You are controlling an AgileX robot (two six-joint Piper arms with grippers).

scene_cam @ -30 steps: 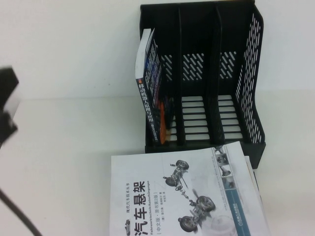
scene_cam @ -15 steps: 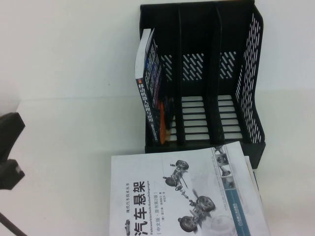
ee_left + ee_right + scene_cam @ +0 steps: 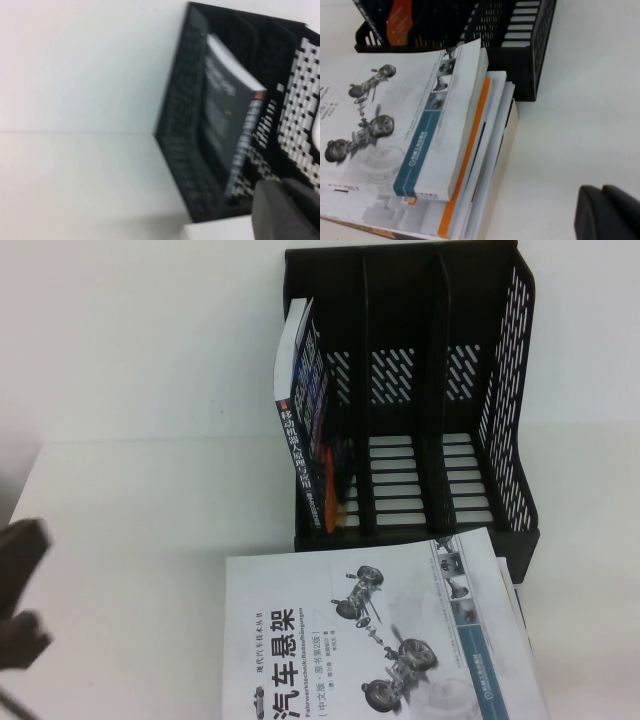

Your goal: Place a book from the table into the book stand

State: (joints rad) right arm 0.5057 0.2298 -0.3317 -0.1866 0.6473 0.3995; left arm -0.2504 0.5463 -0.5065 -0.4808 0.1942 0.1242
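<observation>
Black book (image 3: 312, 445) stands tilted in the book stand's (image 3: 505, 420) leftmost slot, spine out. White car-suspension book (image 3: 370, 640) tops a stack on the desk (image 3: 140, 540), touching the stand's front. Left pincer (image 3: 20, 605) pressed together, empty, well left of stand. Right pincer (image 3: 610, 215) beside the stack, state cannot tell

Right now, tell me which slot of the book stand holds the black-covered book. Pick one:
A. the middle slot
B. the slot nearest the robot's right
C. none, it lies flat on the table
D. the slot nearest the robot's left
D: in the high view the book stands leaning in the leftmost slot of the book stand, while the middle and right slots show only bare slotted base.
</observation>
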